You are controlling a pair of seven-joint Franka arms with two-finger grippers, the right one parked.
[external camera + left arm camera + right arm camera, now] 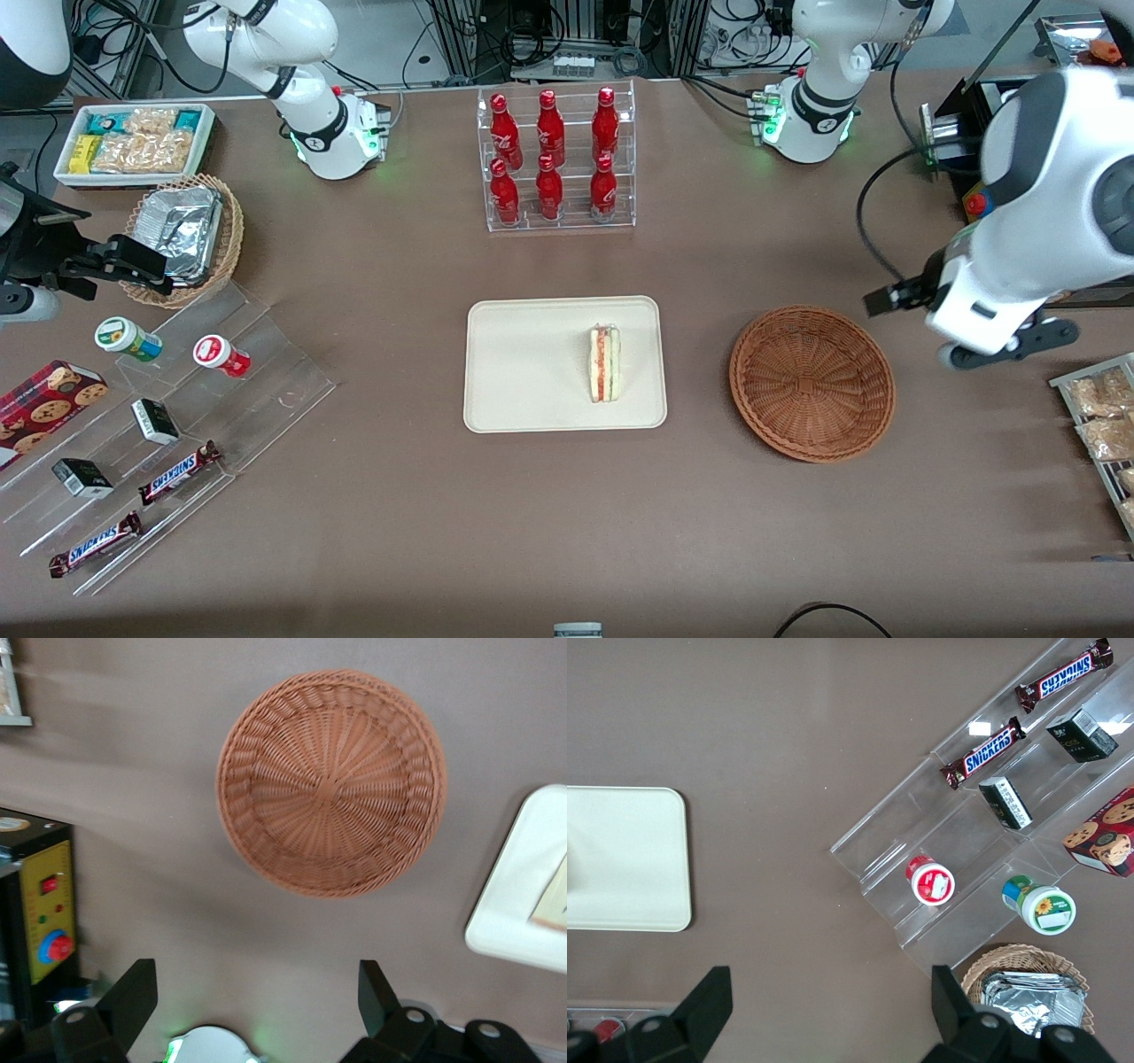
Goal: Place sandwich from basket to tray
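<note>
The sandwich (605,363) lies on its side on the cream tray (514,390), in the half nearer the basket; only a pale corner of it (555,904) shows in the left wrist view, on the tray (518,886). The round reddish-brown wicker basket (811,383) (331,781) stands beside the tray toward the working arm's end, with nothing in it. My left gripper (1007,346) (255,979) hangs high above the table beside the basket, farther toward the working arm's end. It is open and holds nothing.
A clear rack of red bottles (556,159) stands farther from the front camera than the tray. A tray of snack bags (1103,425) and a black control box (40,904) sit at the working arm's end. Clear steps with snacks (151,425) lie toward the parked arm's end.
</note>
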